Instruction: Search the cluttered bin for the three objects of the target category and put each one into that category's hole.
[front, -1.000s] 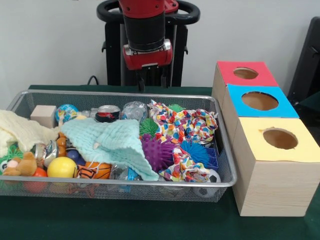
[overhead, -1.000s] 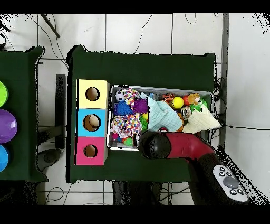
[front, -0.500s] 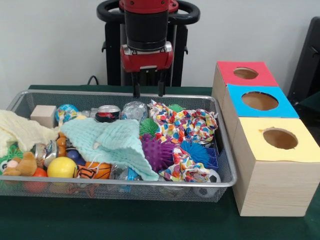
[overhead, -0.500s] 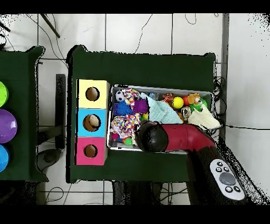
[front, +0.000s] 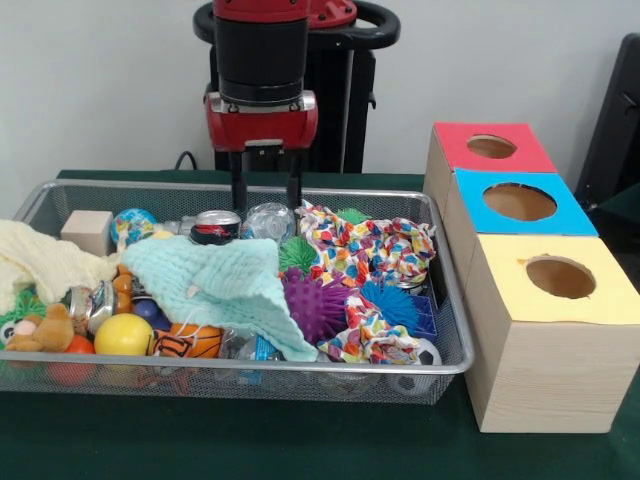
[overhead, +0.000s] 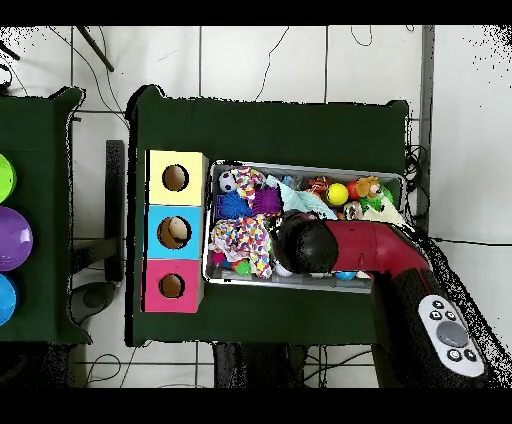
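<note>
Two dark fingers of the gripper (front: 266, 190) are hanging spread apart with nothing between them, over the far side of the wire bin (front: 452, 300), just above a clear ball (front: 268, 220) and a can (front: 216, 226). From overhead, the arm (overhead: 350, 246) is covering these and part of the mint cloth (front: 225, 285). Spiky balls, purple (front: 312, 308), green (front: 297, 254) and blue (front: 390, 303), are lying mostly uncovered beside the patterned cloth (front: 372, 250), possibly hiding more. Beside the bin are sitting red (front: 490, 147), blue (front: 518, 202) and yellow (front: 558, 278) holed boxes.

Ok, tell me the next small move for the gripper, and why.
Probably lower straight down. The gripper hangs open above the bin's far side, over the silver can and clear ball, holding nothing, with no grasp begun.
</note>
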